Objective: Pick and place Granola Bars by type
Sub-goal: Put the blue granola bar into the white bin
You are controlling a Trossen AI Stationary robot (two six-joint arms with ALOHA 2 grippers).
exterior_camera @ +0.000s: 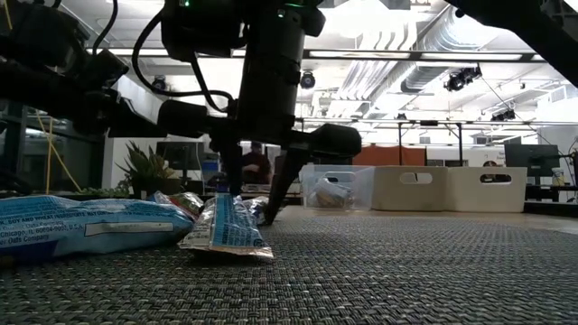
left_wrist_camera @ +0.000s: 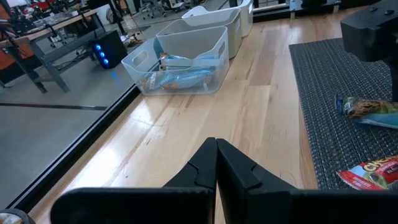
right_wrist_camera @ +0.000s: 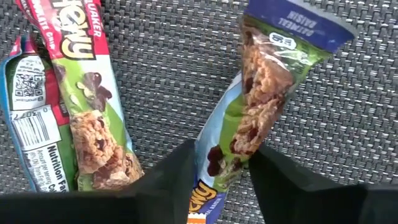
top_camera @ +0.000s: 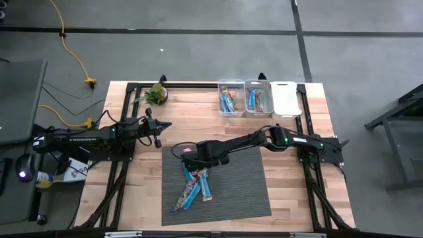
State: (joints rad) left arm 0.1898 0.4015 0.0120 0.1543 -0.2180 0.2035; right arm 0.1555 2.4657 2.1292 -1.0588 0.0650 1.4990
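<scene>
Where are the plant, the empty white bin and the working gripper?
plant (top_camera: 157, 93): high view, its leaves.
white bin (top_camera: 285, 99): high view, its bare floor.
right gripper (right_wrist_camera: 221, 165): right wrist view, gap between fingertips, over a bar.

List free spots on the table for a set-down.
Bare: the right half of the mat, the wood right of the mat below the bins, and the white bin. Crowded: the bars at the mat's left, where the right gripper works.

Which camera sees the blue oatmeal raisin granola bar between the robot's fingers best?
The right wrist view: the blue-wrapped oatmeal raisin granola bar fills it, label readable. The high view shows only tiny bars under the right gripper; the other views don't clearly show it.
</scene>
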